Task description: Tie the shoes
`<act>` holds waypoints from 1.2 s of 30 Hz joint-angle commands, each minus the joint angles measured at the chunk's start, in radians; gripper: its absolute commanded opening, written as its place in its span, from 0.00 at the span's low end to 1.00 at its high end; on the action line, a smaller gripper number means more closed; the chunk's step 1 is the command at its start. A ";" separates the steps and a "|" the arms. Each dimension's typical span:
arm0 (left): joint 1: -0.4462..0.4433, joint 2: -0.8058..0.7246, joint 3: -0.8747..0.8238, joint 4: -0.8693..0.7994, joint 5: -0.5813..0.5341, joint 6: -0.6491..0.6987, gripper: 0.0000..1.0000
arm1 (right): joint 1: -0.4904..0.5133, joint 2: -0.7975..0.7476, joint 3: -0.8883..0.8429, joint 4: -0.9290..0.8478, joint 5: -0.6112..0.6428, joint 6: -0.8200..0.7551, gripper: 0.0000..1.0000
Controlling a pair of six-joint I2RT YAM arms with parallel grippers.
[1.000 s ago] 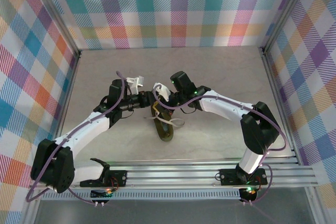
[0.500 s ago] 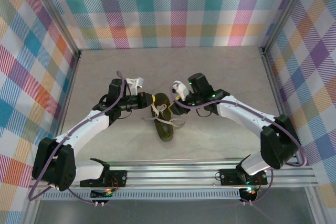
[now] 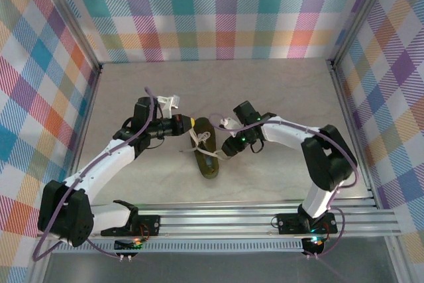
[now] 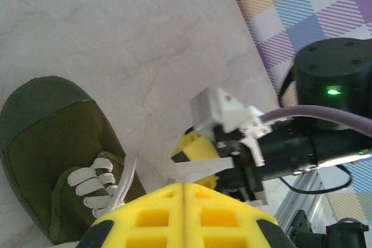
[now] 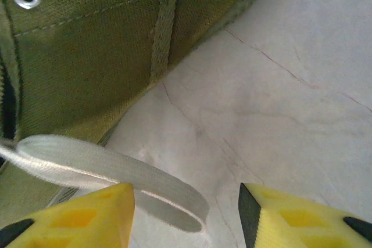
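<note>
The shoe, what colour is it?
The shoe is dark olive green, with cream-white laces. It shows best in the right wrist view.

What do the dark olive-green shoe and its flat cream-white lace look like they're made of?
Dark olive-green shoe: likely canvas, matte; woven grain and stitched seams show. Flat cream-white lace: probably woven cotton or polyester, matte; fine weave along the band.

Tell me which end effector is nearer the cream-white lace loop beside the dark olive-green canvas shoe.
Right: the right end effector hangs open over the lace loop; the left end effector, shut, is across the shoe by its toe.
</note>
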 commanded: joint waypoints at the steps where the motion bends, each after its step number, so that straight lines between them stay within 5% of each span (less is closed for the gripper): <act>1: 0.010 -0.026 0.005 -0.027 -0.006 0.014 0.00 | 0.007 0.038 0.057 -0.024 -0.075 -0.062 0.51; 23: 0.010 -0.008 0.016 -0.070 -0.008 0.055 0.00 | 0.021 0.126 0.081 -0.095 -0.075 0.053 0.47; 29: 0.010 -0.008 0.022 -0.080 -0.009 0.068 0.00 | 0.024 0.050 0.039 -0.079 0.110 0.176 0.08; 36: 0.016 0.000 0.045 -0.120 -0.019 0.108 0.00 | 0.022 -0.192 -0.093 -0.043 0.280 0.359 0.04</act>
